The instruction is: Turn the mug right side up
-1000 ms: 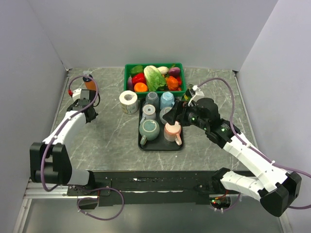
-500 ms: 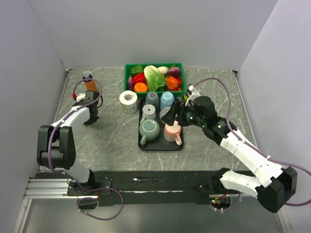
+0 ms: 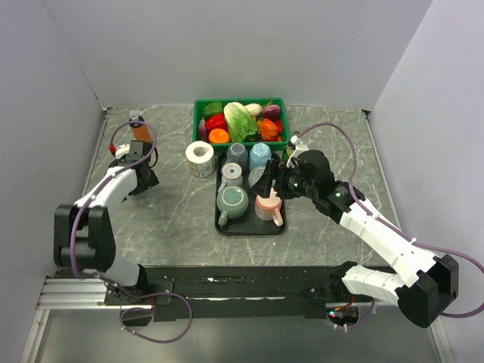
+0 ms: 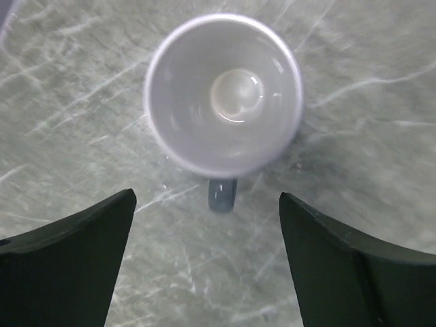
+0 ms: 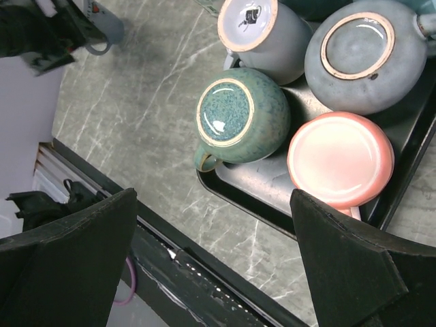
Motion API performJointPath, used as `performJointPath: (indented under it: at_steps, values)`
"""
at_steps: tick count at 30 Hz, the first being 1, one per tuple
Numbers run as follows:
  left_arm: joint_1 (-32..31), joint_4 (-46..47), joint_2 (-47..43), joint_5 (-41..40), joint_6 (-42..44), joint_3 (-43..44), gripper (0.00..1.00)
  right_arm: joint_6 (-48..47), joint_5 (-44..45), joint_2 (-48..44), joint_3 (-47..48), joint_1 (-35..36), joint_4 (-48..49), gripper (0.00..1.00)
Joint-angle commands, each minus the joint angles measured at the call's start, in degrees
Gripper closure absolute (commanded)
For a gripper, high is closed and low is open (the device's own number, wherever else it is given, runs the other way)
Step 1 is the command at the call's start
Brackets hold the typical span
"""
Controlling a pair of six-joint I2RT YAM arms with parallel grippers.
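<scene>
A pale lavender-grey mug (image 4: 223, 95) stands upright on the marble table, mouth up, its handle (image 4: 222, 194) pointing toward my left gripper (image 4: 206, 197). That gripper is open just above it, a finger on each side, touching nothing. In the right wrist view the same mug (image 5: 102, 24) shows at the top left. From the top camera the left gripper (image 3: 140, 178) covers the mug. My right gripper (image 3: 274, 181) hangs open over the black tray (image 3: 249, 227), above an upside-down green mug (image 5: 242, 116) and a pink one (image 5: 339, 160).
Several more upside-down mugs fill the tray (image 5: 272, 197). A green crate of vegetables (image 3: 240, 121) sits behind it, a tape roll (image 3: 201, 159) at the tray's far left corner, and an orange bottle (image 3: 140, 128) beyond the left gripper. The table's near edge rail (image 5: 204, 266) lies below the right gripper.
My left gripper has gone from shut to open, letting go of the mug, which now stands upright. The right gripper has lowered slightly over the tray.
</scene>
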Motion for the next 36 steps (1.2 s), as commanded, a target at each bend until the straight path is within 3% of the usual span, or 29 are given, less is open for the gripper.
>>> performJointPath:
  at_steps: [1,2,10,17,20,25,28,36]
  values:
    - [-1.41,-2.85,-9.20,0.97,0.68,1.33,0.05,-1.14,1.26,0.47,1.68,-0.51,-0.85,0.00]
    - [-1.59,-3.46,-11.82,2.80,1.03,1.15,0.00,-1.14,1.44,0.65,1.68,-0.51,-1.11,0.00]
    - [-2.29,-2.07,-25.11,14.67,5.15,0.36,0.04,0.00,4.16,3.10,1.50,2.46,-1.38,0.00]
    - [-2.38,7.95,-35.13,32.07,6.31,-2.01,0.04,5.70,14.00,11.00,5.10,12.48,-1.90,0.00]
    - [-2.29,9.89,-37.68,36.91,5.17,-2.54,0.04,11.22,23.22,15.83,8.18,17.67,-4.62,0.00]
    - [-2.38,9.54,-40.94,40.43,4.81,-2.81,0.04,19.68,33.41,24.01,15.36,22.42,-8.66,0.00]
    - [-2.29,7.44,-43.13,40.00,5.60,-2.90,0.04,26.26,37.47,30.43,22.04,24.44,-15.86,0.00]
    - [-2.38,3.92,-49.02,38.59,6.75,-4.12,0.04,32.96,37.75,40.54,30.50,26.29,-24.05,0.01]
